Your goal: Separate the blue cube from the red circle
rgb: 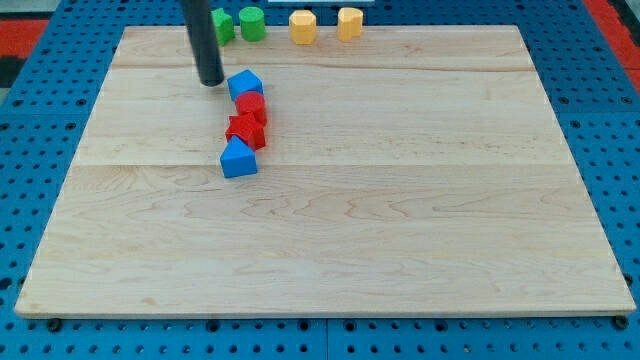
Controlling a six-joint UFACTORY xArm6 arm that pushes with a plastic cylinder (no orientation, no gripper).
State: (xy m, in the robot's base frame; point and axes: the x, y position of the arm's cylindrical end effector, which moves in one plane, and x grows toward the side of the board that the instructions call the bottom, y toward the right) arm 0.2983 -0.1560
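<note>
A pale wooden surface [400, 230] fills most of the view, lying on a blue pegboard [40, 120] that shows around its edges. Starting at the view's left, the dark rod comes down from the top edge and my tip [211, 82] rests on the board just to the left of the blue cube [245, 85], very near it, though whether the two touch cannot be told. There are no fingers on this arm to open or close, only the bare rod, and it has hold of nothing. Partly hidden behind the rod at the top edge sits one green block [224, 26], and just beside it on the right a second green block [252, 23], which looks like a cylinder; that makes two green. Below them, a column of four blocks runs down the board, tightly packed and apparently touching one another: the blue cube at the top, the red circle [252, 107] directly beneath it and pressed against it, then a second red block [243, 131] of a jagged, star-like outline, and at the bottom a second blue block [238, 159] whose shape is hard to make out. So there are two blue and two red. Further right along the top edge stand two yellow blocks, the first yellow block [303, 27] near the second yellow block [349, 22], apart from each other and well apart from the column.
</note>
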